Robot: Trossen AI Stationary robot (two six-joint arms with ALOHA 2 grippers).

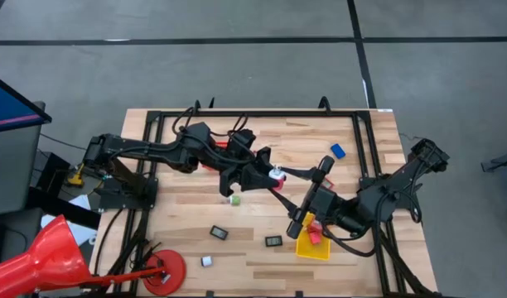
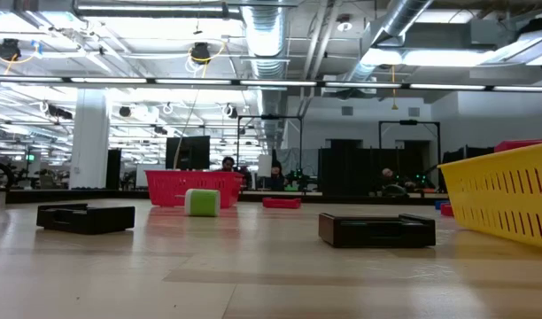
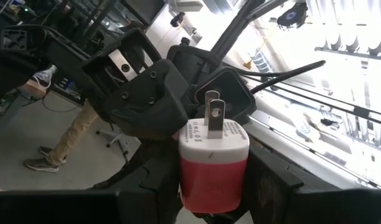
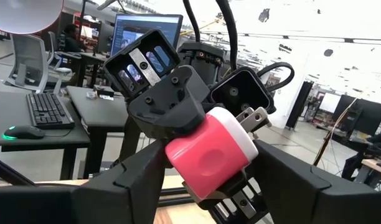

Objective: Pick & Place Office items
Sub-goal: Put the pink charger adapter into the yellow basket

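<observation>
High over the middle of the table, my left gripper (image 1: 268,175) (image 3: 212,199) is shut on a pink-red wall plug (image 1: 277,175) (image 3: 213,162) (image 4: 209,152) with a white face and two metal prongs. My right gripper (image 1: 290,182) (image 4: 209,168) meets the same plug head-on from the table's right. A green block (image 1: 234,199) (image 2: 201,202), a blue block (image 1: 337,151) and flat dark rectangles (image 1: 219,233) (image 1: 273,241) lie flat on the table. The low view shows no gripper. My left gripper pinches the plug's red body (image 3: 192,180) between its two fingers (image 3: 150,193), on two opposite sides. The fingers come about level from the table's left. The plug is lifted clear of the table. Its white pronged face (image 3: 214,134) points back toward the wrist, away from my right gripper.
The yellow bin (image 1: 313,247) (image 2: 506,199) sits at the near right under my right arm, with red and pink pieces in it. The red mesh basket (image 2: 193,186) stands at the far left under my left arm. A small pale piece (image 1: 206,261) lies near the front edge.
</observation>
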